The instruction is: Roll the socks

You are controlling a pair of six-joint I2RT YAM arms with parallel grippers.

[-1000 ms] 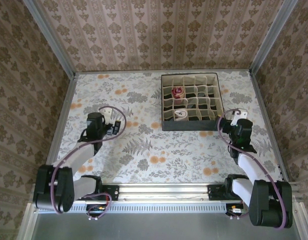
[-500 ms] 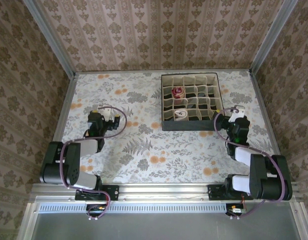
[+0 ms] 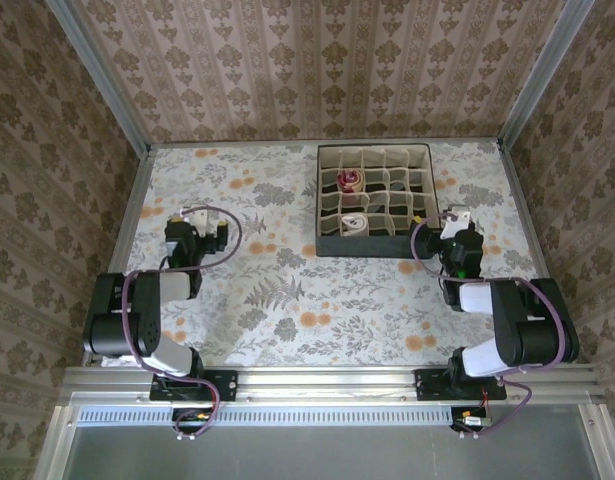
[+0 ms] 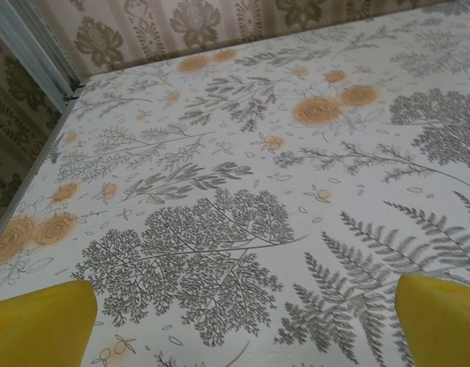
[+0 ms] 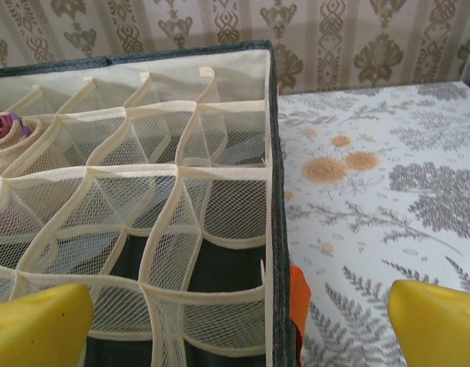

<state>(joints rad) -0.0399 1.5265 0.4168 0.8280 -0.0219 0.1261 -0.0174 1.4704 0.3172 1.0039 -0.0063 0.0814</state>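
Maroon and cream socks point(image 3: 354, 226) sit rolled in the box point(image 3: 372, 248); left end effector point(image 4: 242, 325) and right end effector point(image 5: 238, 321) gape empty; we're shifting the box left.

The tablecloth point(image 4: 242, 153) looks matt, the organiser box point(image 5: 275, 199) is cloth with sheer mesh dividers point(image 5: 227, 210), the fingertips point(image 4: 43, 325) smooth plastic

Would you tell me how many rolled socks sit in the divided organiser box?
2. A tan-and-maroon rolled sock sits in a left-side cell toward the back of the grey fabric organiser box; a cream-white rolled sock sits nearer the front. Others may be hidden.
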